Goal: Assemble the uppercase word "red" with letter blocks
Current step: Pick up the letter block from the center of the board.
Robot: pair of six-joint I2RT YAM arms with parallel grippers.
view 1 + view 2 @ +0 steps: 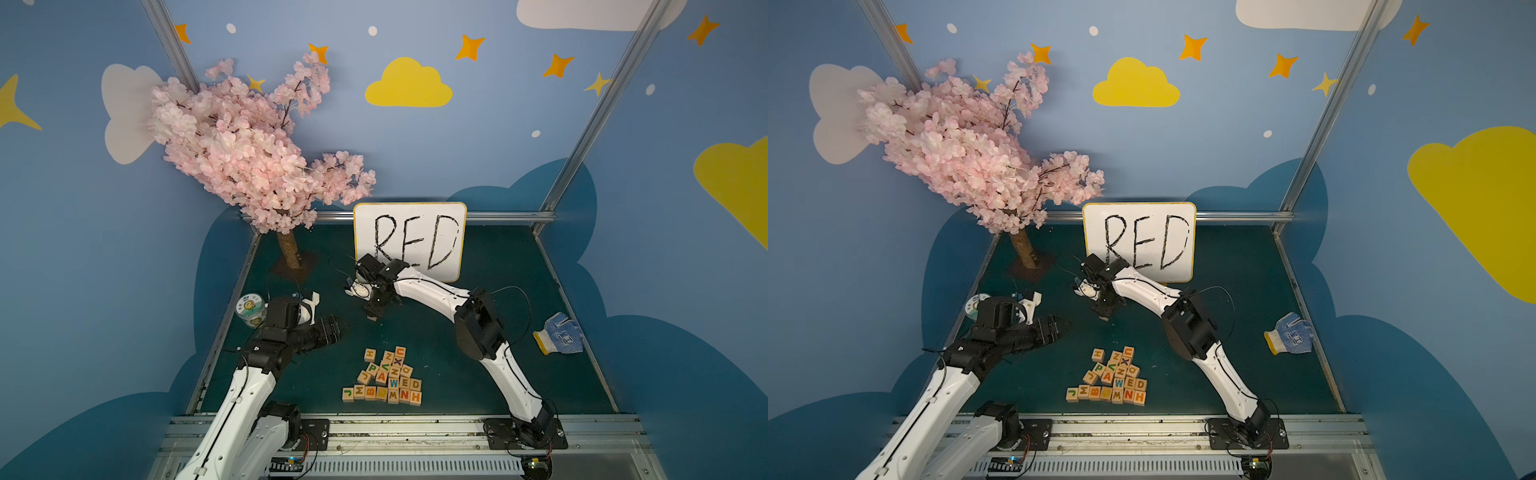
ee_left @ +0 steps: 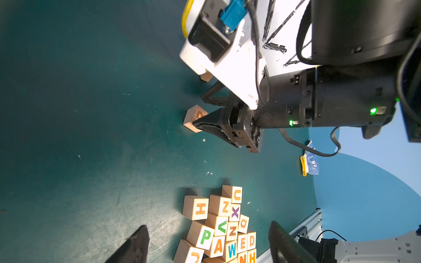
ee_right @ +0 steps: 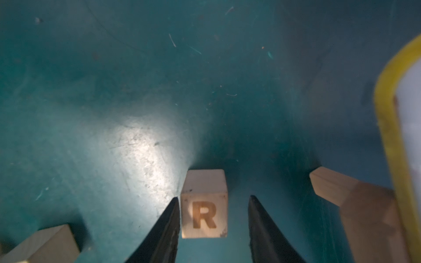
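This is a robot test cell dressed up like a nursery. Behind the whiteboard (image 1: 409,241) rise aluminium frame posts (image 1: 595,120) and blue walls (image 1: 415,158) painted with clouds and stars; a fake cherry tree (image 1: 241,141) stands beside it; in front of it lie the letter blocks (image 1: 386,378) on a green mat (image 1: 457,353), and two white robot arms (image 1: 249,395) are bolted to a metal rail (image 1: 415,428).

The R block (image 3: 204,205) is cut from pale, smooth wood. The green tabletop (image 3: 114,91) is scuffed, with a dull sheen. The glove (image 1: 559,333) is knitted from cloth.
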